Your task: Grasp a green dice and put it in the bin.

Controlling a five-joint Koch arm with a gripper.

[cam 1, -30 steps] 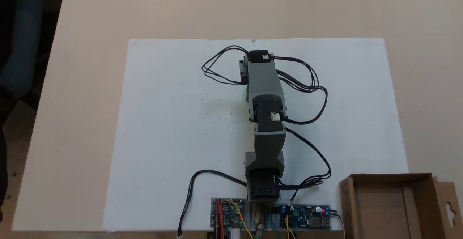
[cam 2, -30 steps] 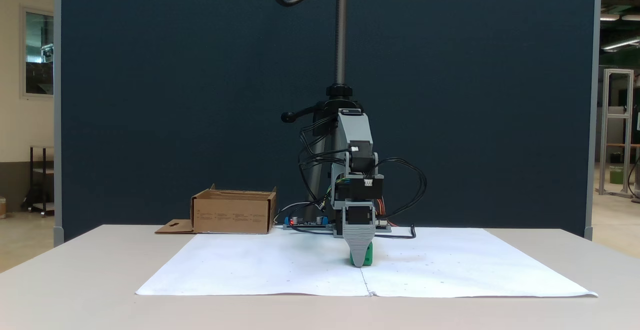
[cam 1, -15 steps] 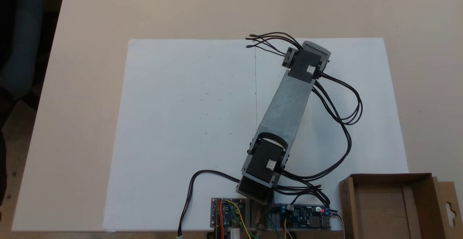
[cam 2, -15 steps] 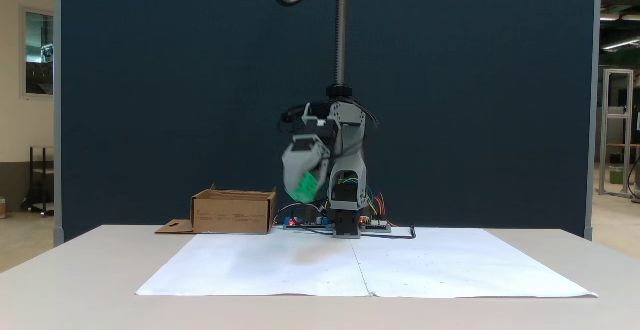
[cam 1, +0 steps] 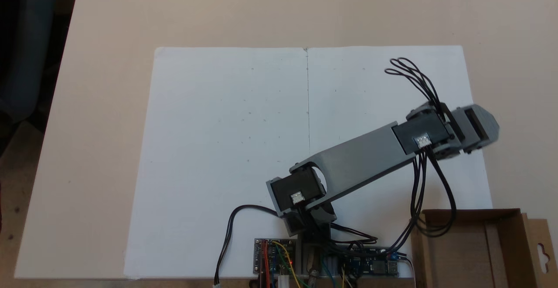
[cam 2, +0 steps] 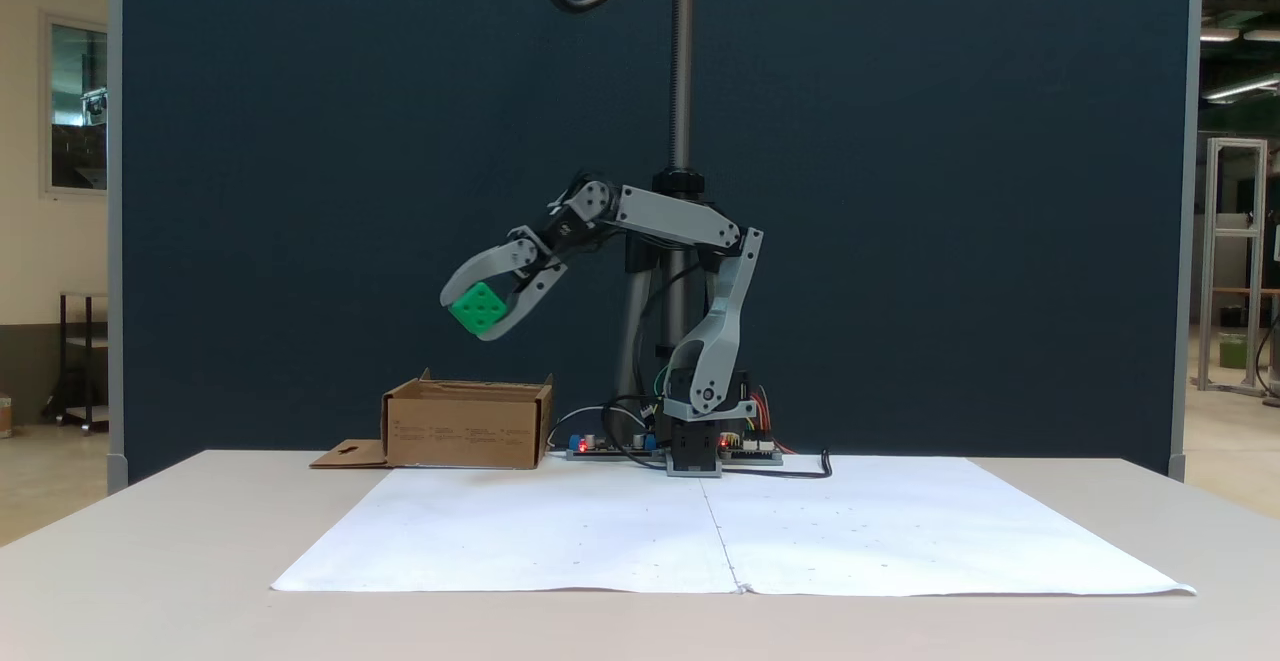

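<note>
Swinging toward the box side of the table, your arm is carrying the green dice (cam 2: pixel 478 308) clear of the white paper sheet (cam 2: pixel 560 541): a second ago the cube was sitting on the paper under a lowered gripper, half a second ago it was blurring upward, and now it is hanging high in the air. Your gripper (cam 2: pixel 482 313) is clamping the dice between its two curved jaws, one above and one below, in a fixed view from the front; in a fixed view from above, the wrist end (cam 1: pixel 473 127) is covering the cube. The bin (cam 2: pixel 467 427) is sitting on the table, and from the front the dice is showing above its open top, well apart from it in height. From above, though, the wrist is sitting beyond the bin (cam 1: pixel 475 218), over the paper's edge and not over the opening. You are looking at a lift that is done and a carry that is probably still short; I judge you are needing more rotation toward the bin before opening.
</note>
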